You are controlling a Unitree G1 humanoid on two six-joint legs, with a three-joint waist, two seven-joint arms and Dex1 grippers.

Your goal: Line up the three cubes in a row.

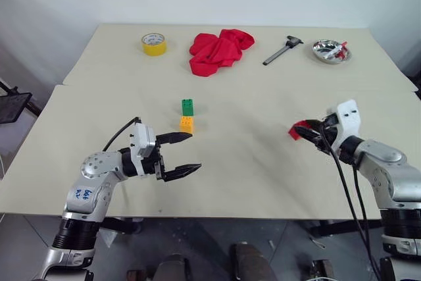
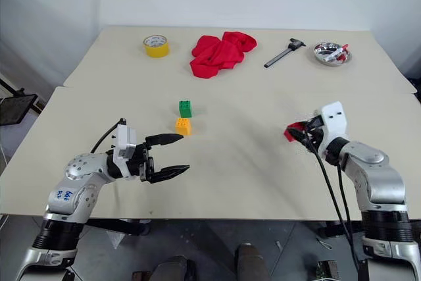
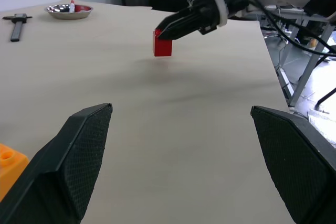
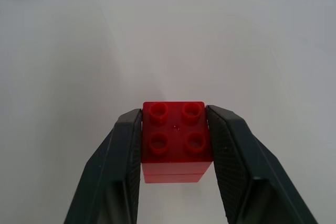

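The green cube (image 1: 187, 106) and the orange-yellow cube (image 1: 187, 124) sit close together mid-table, green just behind orange. My right gripper (image 1: 302, 132) is shut on the red cube (image 4: 176, 140), its two fingers pressing the cube's sides; the cube (image 3: 162, 44) hangs a little above the table at the right. My left gripper (image 1: 186, 154) stands open with nothing between its fingers, just in front of and left of the orange-yellow cube (image 3: 10, 163).
At the table's far side lie a yellow tape roll (image 1: 154, 44), a crumpled red cloth (image 1: 219, 51), a dark hand tool (image 1: 283, 50) and a small metal bowl (image 1: 330, 51). A seam between two tabletops (image 1: 263, 88) runs behind the cubes.
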